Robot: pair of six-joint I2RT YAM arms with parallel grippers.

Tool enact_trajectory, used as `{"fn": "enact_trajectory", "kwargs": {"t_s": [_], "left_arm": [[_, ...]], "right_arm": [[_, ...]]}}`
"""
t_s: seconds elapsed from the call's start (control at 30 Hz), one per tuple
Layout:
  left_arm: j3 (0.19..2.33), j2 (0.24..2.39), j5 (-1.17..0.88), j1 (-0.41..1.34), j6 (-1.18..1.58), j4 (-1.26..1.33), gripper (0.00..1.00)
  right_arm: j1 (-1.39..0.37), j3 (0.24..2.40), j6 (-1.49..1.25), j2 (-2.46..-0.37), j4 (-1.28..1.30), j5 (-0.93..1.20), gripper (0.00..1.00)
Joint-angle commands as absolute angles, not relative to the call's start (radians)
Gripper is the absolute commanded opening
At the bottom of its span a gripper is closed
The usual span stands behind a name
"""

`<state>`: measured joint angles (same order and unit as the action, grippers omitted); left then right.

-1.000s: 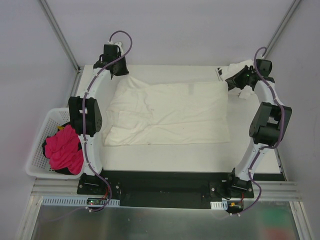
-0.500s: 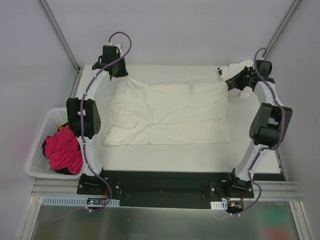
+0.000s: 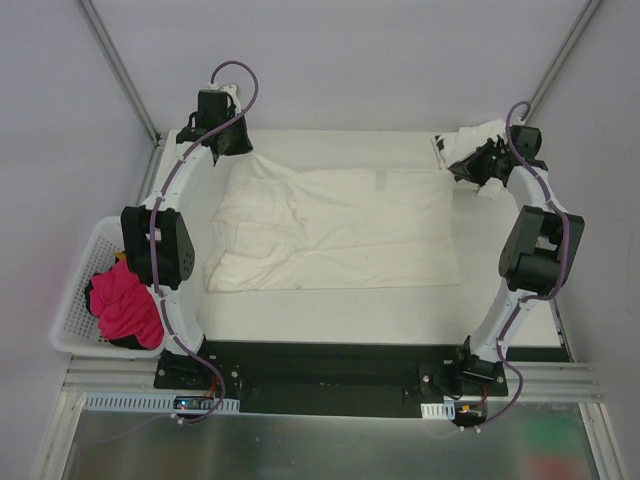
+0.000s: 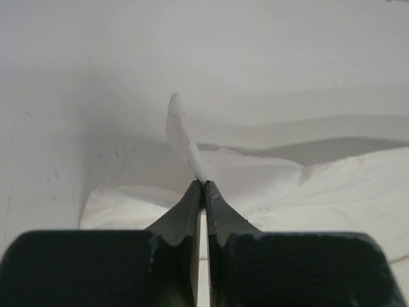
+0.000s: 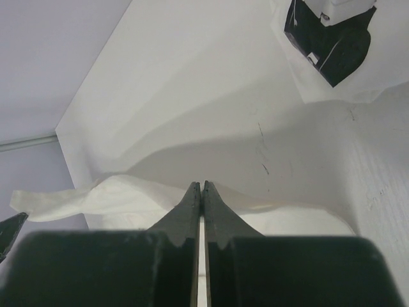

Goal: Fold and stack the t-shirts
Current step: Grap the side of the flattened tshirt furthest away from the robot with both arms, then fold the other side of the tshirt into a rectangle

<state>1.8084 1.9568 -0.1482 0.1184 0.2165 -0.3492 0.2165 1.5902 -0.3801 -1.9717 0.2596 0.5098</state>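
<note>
Cream-white cloth fills the middle of the overhead view: the cream-white t-shirt [image 3: 340, 230] is spread out with its far edge held up off the desk [image 3: 350, 305] by both claws, its smoother half toward the right and a bunched, creased part toward the left. At its upper left corner the left claw [image 3: 238, 150] is pressed together on a small peak of the fabric; in the left wrist view a thin tongue of white cloth stands up from between the closed fingertips [image 4: 195, 198]. At the upper right corner the right claw [image 3: 463, 170] is likewise pressed together, and the right wrist view shows a fold of the same pale cloth caught at its tips and trailing off to the left of that frame. Just beyond the right claw, in the upper right corner of the desk, the printed t-shirt [image 3: 478, 132] sits crumpled, white with black marks. At the left edge of the overhead frame, beside the desk, a white basket [image 3: 72, 300] holds a heap of pink cloth [image 3: 125, 300].
</note>
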Motion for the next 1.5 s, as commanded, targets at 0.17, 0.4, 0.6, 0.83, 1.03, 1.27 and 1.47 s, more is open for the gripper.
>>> {"fn": "enact_trajectory", "kwargs": {"t_s": [0.17, 0.4, 0.6, 0.83, 1.03, 1.27, 1.47], "left_arm": [[1.718, 1.839, -0.146, 0.129, 0.212, -0.354, 0.0], [1.672, 1.807, -0.146, 0.13, 0.207, -0.356, 0.0], [1.663, 1.787, -0.152, 0.132, 0.209, -0.362, 0.0], [1.606, 1.74, -0.149, 0.141, 0.218, -0.37, 0.0], [1.556, 1.698, -0.161, 0.15, 0.229, -0.371, 0.0], [1.519, 1.675, -0.155, 0.156, 0.232, -0.37, 0.0], [1.476, 1.651, -0.155, 0.16, 0.239, -0.368, 0.0]], "right_arm": [[0.233, 1.542, -0.388, -1.859, 0.21, 0.522, 0.01], [0.244, 1.523, -0.393, -1.842, 0.207, 0.523, 0.01], [0.247, 1.499, -0.397, -1.827, 0.201, 0.525, 0.01], [0.249, 1.459, -0.403, -1.804, 0.178, 0.529, 0.01], [0.255, 1.444, -0.411, -1.781, 0.167, 0.534, 0.01], [0.264, 1.408, -0.42, -1.759, 0.153, 0.541, 0.01], [0.264, 1.378, -0.425, -1.744, 0.149, 0.549, 0.01]]}}
